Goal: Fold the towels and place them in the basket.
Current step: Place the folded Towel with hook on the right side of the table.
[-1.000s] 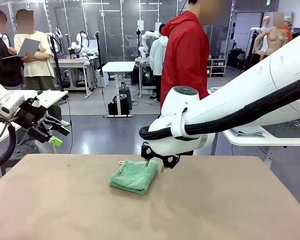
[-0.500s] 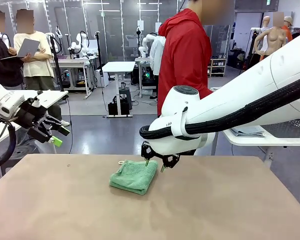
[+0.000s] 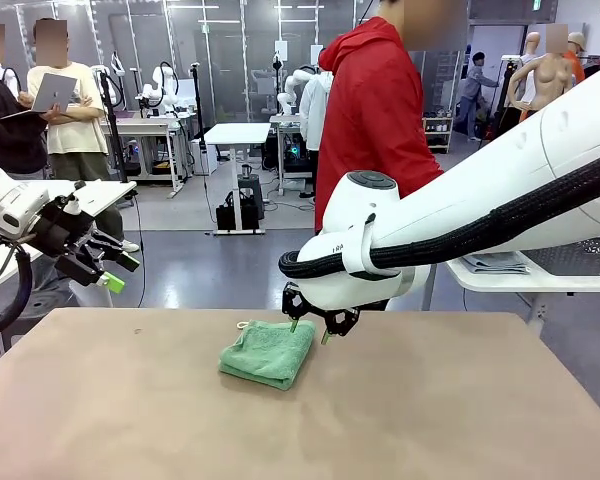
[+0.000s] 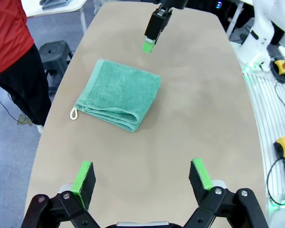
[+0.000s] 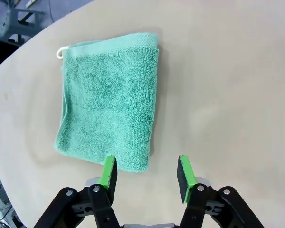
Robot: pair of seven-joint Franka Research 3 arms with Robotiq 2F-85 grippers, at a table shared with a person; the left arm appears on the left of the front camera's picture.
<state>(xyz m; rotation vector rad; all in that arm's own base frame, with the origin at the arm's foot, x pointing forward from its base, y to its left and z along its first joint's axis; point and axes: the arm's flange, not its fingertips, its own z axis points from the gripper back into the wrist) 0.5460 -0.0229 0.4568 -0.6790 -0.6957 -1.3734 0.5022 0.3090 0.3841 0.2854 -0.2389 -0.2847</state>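
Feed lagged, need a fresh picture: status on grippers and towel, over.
Left gripper open, raised, clear of the cloth. Right gripper open, low at edge of mint green towel. Towel folded, flat on table. Nothing blocking.

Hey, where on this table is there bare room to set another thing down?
Bare: the whole near half of the table in front of the green towel, the wide stretch right of it to the edge, and the left side by the left end effector. Crowded only at the towel's far right corner, where the right end effector hovers, open.
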